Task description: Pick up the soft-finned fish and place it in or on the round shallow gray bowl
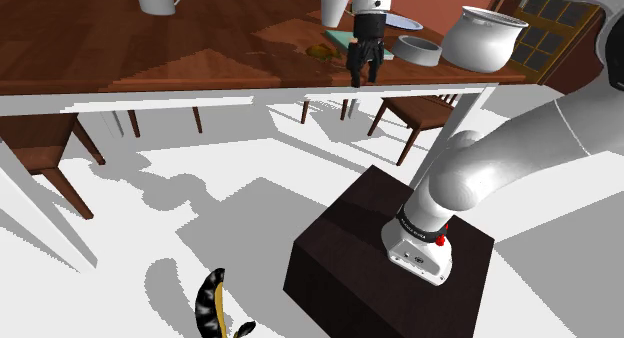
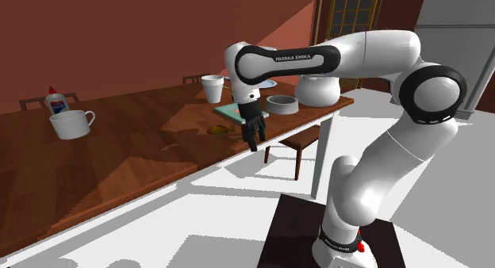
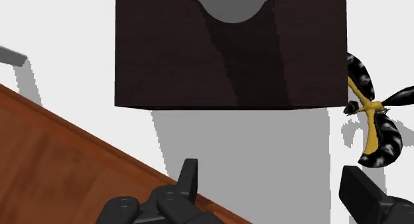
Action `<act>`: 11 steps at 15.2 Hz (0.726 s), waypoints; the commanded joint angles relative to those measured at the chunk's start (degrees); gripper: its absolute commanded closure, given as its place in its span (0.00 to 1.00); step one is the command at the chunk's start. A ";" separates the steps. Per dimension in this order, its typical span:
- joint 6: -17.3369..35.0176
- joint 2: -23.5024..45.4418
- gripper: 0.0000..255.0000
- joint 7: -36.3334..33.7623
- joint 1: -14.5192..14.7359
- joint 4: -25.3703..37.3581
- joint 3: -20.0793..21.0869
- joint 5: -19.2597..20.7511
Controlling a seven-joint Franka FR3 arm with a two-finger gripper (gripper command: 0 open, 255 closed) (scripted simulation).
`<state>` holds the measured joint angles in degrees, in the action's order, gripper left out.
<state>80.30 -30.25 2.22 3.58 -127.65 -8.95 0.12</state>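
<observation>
On the table, near the green book, the fish (image 1: 210,304) lies close to the gripper (image 1: 362,78), which hangs released and empty at the table's (image 1: 150,56) front edge. The bowl (image 1: 415,50) waits near the table's right end.

Bright, flat light whitens the floor (image 1: 330,151). Hard grey shadows with jagged, stair-stepped edges fall from the table (image 1: 150,46) and chairs (image 1: 420,111). Below the gripper (image 3: 273,183), the stand (image 3: 232,63) throws a grey patch, and pale wedges of light cross the tabletop beside it
</observation>
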 commanded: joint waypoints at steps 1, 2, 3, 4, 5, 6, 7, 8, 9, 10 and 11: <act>-0.95 6.68 0.00 1.92 0.66 7.28 -0.59 0.56; -2.87 10.27 0.00 2.98 1.01 11.17 -0.82 0.75; -4.88 13.87 0.00 4.07 1.30 15.18 -1.01 0.92; -6.99 17.50 0.00 5.18 1.56 19.32 -1.18 1.08; -9.19 21.18 0.00 6.33 1.76 23.60 -1.32 1.24; -11.49 24.91 0.00 7.49 1.91 28.05 -1.43 1.40; -13.91 28.72 0.00 8.69 1.99 32.70 -1.49 1.57; -16.46 32.64 0.00 9.91 2.00 37.61 -1.50 1.76; -19.18 36.70 0.00 11.16 1.95 42.83 -1.48 1.96; -22.09 40.95 0.00 12.44 1.84 48.46 -1.42 2.20; -25.26 45.46 0.00 13.77 1.66 54.63 -1.32 2.47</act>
<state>58.20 10.74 14.64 5.32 -78.84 -10.35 2.33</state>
